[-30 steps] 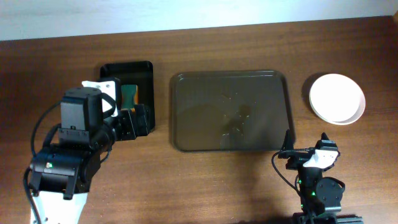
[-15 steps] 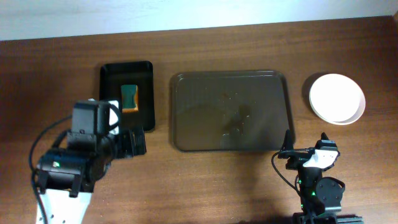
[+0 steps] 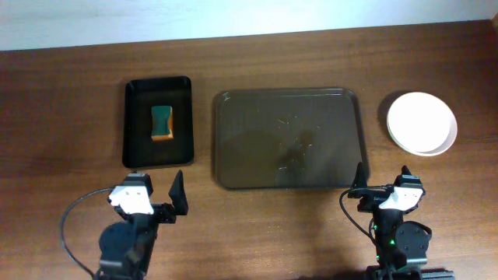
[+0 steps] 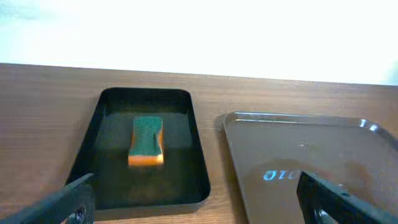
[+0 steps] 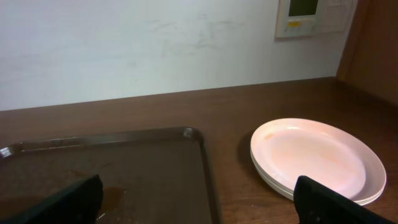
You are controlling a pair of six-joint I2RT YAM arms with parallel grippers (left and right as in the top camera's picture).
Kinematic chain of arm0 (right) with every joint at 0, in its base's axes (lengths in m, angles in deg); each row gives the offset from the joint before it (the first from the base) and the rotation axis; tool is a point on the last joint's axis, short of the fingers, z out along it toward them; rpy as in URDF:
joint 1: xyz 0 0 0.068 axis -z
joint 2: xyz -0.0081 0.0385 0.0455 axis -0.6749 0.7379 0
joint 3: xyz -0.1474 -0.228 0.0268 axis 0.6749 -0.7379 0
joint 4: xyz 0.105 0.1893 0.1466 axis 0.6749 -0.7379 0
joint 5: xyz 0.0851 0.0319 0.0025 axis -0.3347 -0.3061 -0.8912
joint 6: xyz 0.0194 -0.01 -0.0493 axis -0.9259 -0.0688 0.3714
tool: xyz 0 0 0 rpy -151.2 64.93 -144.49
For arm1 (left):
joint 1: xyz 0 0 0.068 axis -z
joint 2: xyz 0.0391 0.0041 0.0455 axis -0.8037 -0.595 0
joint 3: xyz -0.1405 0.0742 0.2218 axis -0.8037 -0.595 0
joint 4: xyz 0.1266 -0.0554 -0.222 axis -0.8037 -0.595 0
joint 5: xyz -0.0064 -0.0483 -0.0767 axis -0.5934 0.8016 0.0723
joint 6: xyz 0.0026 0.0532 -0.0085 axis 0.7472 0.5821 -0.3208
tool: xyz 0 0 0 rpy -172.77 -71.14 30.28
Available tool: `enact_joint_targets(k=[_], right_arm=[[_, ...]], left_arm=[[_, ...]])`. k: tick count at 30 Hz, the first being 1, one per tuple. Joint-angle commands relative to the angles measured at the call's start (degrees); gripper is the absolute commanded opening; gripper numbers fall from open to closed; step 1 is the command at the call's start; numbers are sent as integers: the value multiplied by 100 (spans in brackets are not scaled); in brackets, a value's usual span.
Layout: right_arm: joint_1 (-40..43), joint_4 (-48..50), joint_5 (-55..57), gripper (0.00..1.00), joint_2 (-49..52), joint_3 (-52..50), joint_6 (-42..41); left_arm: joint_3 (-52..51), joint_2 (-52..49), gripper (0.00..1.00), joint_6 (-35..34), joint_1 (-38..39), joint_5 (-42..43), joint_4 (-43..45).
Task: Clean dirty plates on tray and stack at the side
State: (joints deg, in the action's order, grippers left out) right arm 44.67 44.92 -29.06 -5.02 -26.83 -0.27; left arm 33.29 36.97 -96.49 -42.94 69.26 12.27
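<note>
A large brown tray (image 3: pixel 289 138) lies mid-table with wet smears and no plates on it; it also shows in the left wrist view (image 4: pixel 311 168) and the right wrist view (image 5: pixel 124 168). A stack of white plates (image 3: pixel 422 123) sits on the table right of the tray, also in the right wrist view (image 5: pixel 317 155). A green and orange sponge (image 3: pixel 162 122) lies in a black bin (image 3: pixel 132 132), seen in the left wrist view too (image 4: pixel 148 142). My left gripper (image 3: pixel 159 200) is open and empty near the front edge, below the bin. My right gripper (image 3: pixel 383 187) is open and empty below the tray's right corner.
The black bin (image 4: pixel 196 168) stands left of the tray. A white wall runs behind the table, with a wall panel (image 5: pixel 314 15) at the upper right. Bare wood surrounds the tray, bin and plates.
My left arm has pulled back from the black bin toward the front edge of the table, leaving the sponge in the bin. The right arm has not moved.
</note>
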Motion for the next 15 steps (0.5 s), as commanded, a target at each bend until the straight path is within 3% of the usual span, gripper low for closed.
enact_joint_targets(k=[1, 4, 7, 13, 15], right_arm=[[44, -28, -20, 98, -44, -46, 46], [44, -28, -20, 98, -44, -46, 46], [44, -28, -20, 98, -44, -46, 46], [44, -28, -17, 98, -44, -46, 46], [44, -28, -20, 98, -44, -46, 46]], left_arm=[[-726, 492, 100, 295, -7, -37, 903], [-1309, 946, 100, 293, -345, 295, 1604], [-1453, 1290, 100, 297, -881, 629, 1578], [-1453, 1987, 100, 575, -1073, 542, 186], [-1453, 1989, 100, 831, -1071, 516, 186]])
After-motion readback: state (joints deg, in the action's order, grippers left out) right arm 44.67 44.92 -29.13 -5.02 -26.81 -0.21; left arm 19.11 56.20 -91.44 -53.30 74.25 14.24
